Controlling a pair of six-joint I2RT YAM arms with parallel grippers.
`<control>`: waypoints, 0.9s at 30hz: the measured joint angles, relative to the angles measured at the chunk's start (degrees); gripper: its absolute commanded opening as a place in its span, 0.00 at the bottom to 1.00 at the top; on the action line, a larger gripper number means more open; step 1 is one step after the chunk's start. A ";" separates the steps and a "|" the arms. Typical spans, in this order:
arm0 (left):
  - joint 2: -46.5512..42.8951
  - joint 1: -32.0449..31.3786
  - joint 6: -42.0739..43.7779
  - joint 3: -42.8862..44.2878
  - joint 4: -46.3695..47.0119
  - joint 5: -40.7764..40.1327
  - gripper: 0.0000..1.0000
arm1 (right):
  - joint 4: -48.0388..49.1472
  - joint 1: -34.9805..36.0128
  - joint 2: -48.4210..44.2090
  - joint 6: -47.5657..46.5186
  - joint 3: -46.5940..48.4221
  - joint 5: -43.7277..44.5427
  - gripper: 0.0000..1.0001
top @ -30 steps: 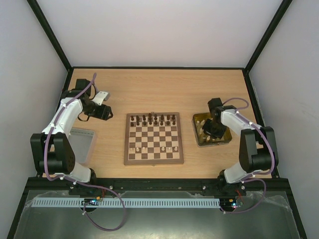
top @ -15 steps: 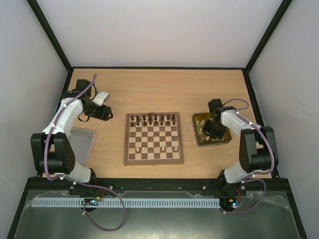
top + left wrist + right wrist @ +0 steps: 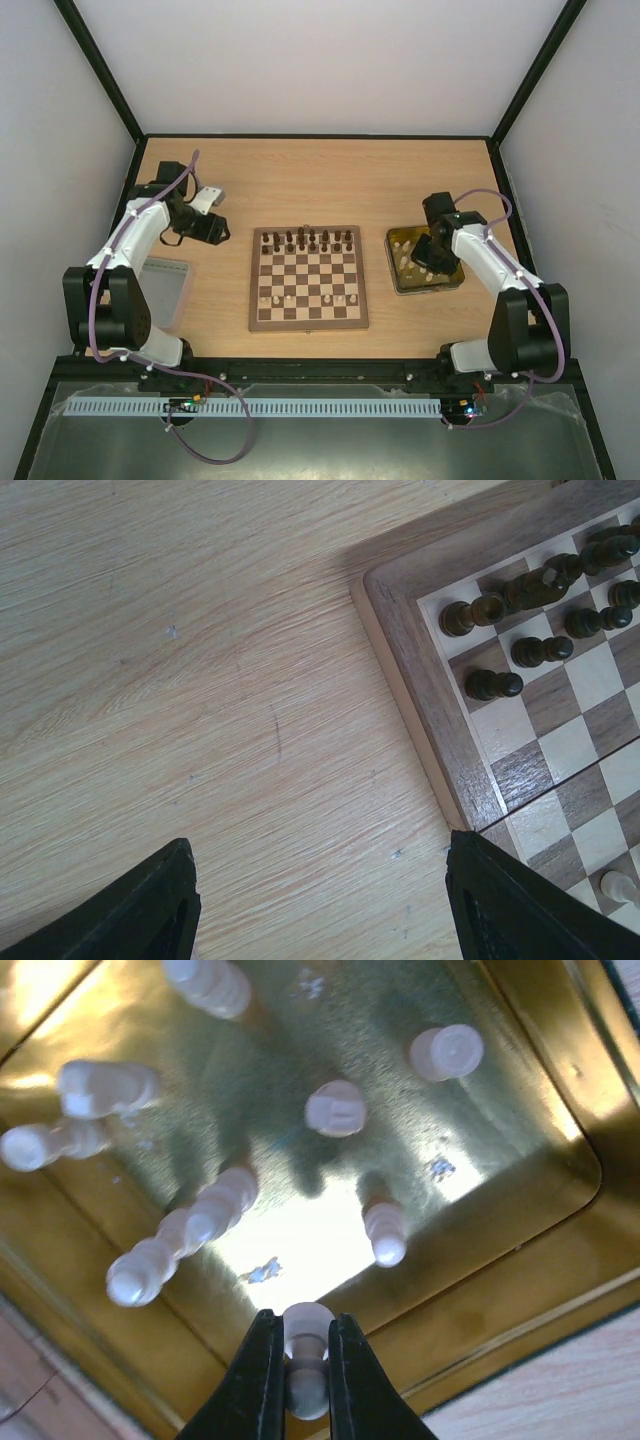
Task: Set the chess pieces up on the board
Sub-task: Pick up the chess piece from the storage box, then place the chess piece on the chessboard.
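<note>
**Hazards, nearest first.** At bottom centre of the right wrist view: right gripper (image 3: 305, 1350) clenched on one cream piece (image 3: 307, 1322), rounded head poking just past the fingertips. Judged a narrow hold on a small turned shape, so liable to twist or slip out during the carry, more so with an off-centre pinch. Lifted clear of the tray (image 3: 520, 1250) floor.

Just beyond the grip, toward mid-frame: other cream pieces (image 3: 385, 1232), some upright, some lying over. Close enough to be knocked or dragged by a sideways exit, so a straight rise judged the safer way out. Strong glare on the shiny floor, making heights hard to read.

Further off, in the overhead view: board (image 3: 308, 278) at centre, with dark pieces (image 3: 305, 240) crowded along its top rows and a few cream ones along a lower row. Risk of toppling those already standing on a low approach or an early release.

**Position.** Gripped piece between the jaws, at the lower edge of the tray in the wrist view. In the overhead view, tray at centre right, to the right of the board and apart from it. Remaining cream pieces loose in the tray, beyond the fingertips, none touching them.

Left gripper (image 3: 320, 900): released, grasping nothing, fingers spread over bare table (image 3: 200, 680) at the bottom of its frame. Board corner and dark pieces just beside, at upper right.
</note>
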 measured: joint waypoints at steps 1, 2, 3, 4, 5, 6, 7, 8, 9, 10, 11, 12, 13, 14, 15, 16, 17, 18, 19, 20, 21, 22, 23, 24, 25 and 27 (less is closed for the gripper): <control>0.00 -0.13 0.00 -0.04 0.04 0.00 0.69 | -0.66 0.50 -0.63 0.02 0.33 0.20 0.02; 0.00 -0.28 -0.02 -0.13 0.13 0.00 0.69 | -1.46 1.38 -1.20 0.04 0.90 0.44 0.02; 0.00 -0.35 -0.02 -0.22 0.22 0.00 0.69 | -2.40 2.60 -1.55 0.17 1.75 0.76 0.02; 0.00 -0.37 -0.02 -0.31 0.26 0.00 0.69 | -3.52 4.22 -1.73 0.31 3.10 1.25 0.02; 0.00 -0.42 -0.02 -0.42 0.33 0.00 0.69 | -4.61 6.34 -1.79 0.48 5.05 1.70 0.02; 0.00 -0.55 -0.02 -0.52 0.42 0.00 0.69 | -5.33 8.09 -1.79 0.63 6.86 1.90 0.02; 0.00 -0.63 -0.04 -0.63 0.50 0.00 0.69 | -6.23 10.38 -1.70 0.92 9.27 2.19 0.02; 0.00 -0.70 -0.07 -0.74 0.57 0.00 0.69 | -6.82 12.33 -1.60 1.14 11.39 2.27 0.02; 0.00 -0.83 -0.11 -0.79 0.59 0.00 0.69 | -7.50 14.10 -1.33 1.31 13.35 2.36 0.02; 0.00 -1.01 -0.20 -0.81 0.68 0.00 0.69 | -8.20 16.33 -0.79 1.46 15.69 2.51 0.02; 0.00 -1.05 -0.24 -0.83 0.68 0.00 0.69 | -8.87 18.45 0.00 1.70 17.90 2.56 0.02; 0.00 -1.25 -0.31 -0.85 0.76 0.00 0.69 | -9.29 20.44 0.98 1.84 19.87 2.54 0.02; 0.00 -1.38 -0.44 -0.87 0.85 0.00 0.69 | -9.73 22.56 2.29 2.03 21.90 2.51 0.02; 0.00 -1.51 -0.50 -0.87 0.92 0.00 0.69 | -9.94 23.89 3.32 2.16 23.15 2.49 0.02; 0.00 -1.62 -0.66 -0.87 1.03 0.00 0.69 | -10.67 24.94 5.16 2.21 25.18 2.40 0.02; 0.00 -1.66 -0.83 -0.87 1.07 0.00 0.69 | -10.93 27.39 6.54 2.19 26.38 2.32 0.02; 0.00 -1.77 -1.05 -0.87 1.07 0.00 0.69 | -11.30 29.20 8.50 2.14 27.93 2.43 0.02; 0.00 -1.88 -1.20 -0.87 1.09 0.00 0.69 | -11.52 30.53 10.08 1.99 28.94 2.47 0.02; 0.00 -1.92 -1.33 -0.87 1.09 0.00 0.69 | -11.76 32.06 11.82 1.77 29.90 2.47 0.02; 0.00 -1.97 -1.51 -0.87 1.11 0.00 0.69 | -11.76 33.35 13.35 1.51 30.38 2.19 0.02; 0.00 -1.97 -1.68 -0.87 1.14 0.00 0.69 | -11.76 34.53 14.84 1.33 30.49 1.81 0.02; -0.02 -1.99 -1.77 -0.94 1.20 0.00 0.69 | -11.87 35.36 15.91 1.16 30.49 1.46 0.02; -0.07 -2.01 -2.03 -1.09 1.38 0.02 0.69 | -11.91 36.33 17.05 0.94 30.49 1.03 0.02; -0.07 -2.10 -2.32 -1.25 1.51 0.04 0.69 | -11.91 37.13 18.14 0.70 30.51 0.63 0.02; -0.09 -2.19 -2.56 -1.49 1.73 0.07 0.69 | -11.98 37.70 19.10 0.48 30.67 0.31 0.02; -0.20 -2.23 -3.02 -2.08 2.03 0.11 0.69 | -11.93 38.75 20.85 0.04 31.23 -0.22 0.02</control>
